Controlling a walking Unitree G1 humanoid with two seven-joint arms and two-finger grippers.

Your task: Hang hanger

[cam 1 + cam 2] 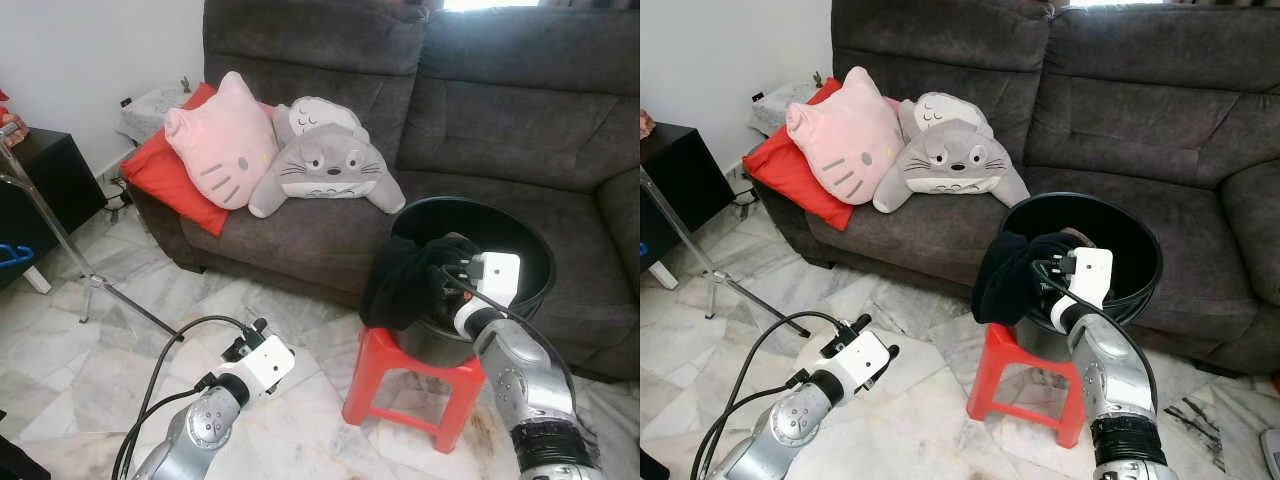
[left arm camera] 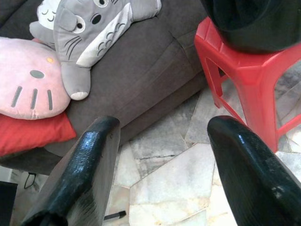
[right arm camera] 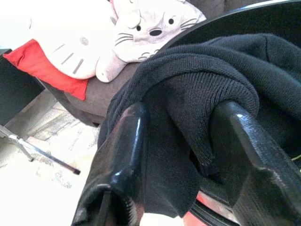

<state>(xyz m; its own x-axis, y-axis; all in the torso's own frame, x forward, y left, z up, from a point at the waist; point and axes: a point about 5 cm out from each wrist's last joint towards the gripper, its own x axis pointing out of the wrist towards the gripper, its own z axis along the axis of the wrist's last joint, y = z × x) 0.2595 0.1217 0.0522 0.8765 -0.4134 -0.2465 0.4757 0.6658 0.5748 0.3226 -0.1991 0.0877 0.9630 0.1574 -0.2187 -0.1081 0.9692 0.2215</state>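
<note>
A black knitted garment [image 1: 402, 288] hangs over the near rim of a black round basket [image 1: 525, 240], which stands on a red plastic stool [image 1: 400, 368]. My right gripper [image 1: 452, 272] is at that rim, open, with a fold of the garment [image 3: 197, 84] lying between its two fingers [image 3: 129, 136]. My left gripper [image 1: 250, 338] hovers high over the marble floor to the left of the stool, open and holding nothing [image 2: 162, 125]. A blue curved piece [image 1: 12, 255] shows at the far left edge; I cannot tell what it is.
A dark grey sofa [image 1: 480, 110] runs behind the stool, with a pink cat pillow [image 1: 220, 140], a grey plush [image 1: 325, 165] and a red cushion [image 1: 160, 170]. A metal stand's legs [image 1: 90, 280] splay over the floor at left, beside a black cabinet [image 1: 45, 175].
</note>
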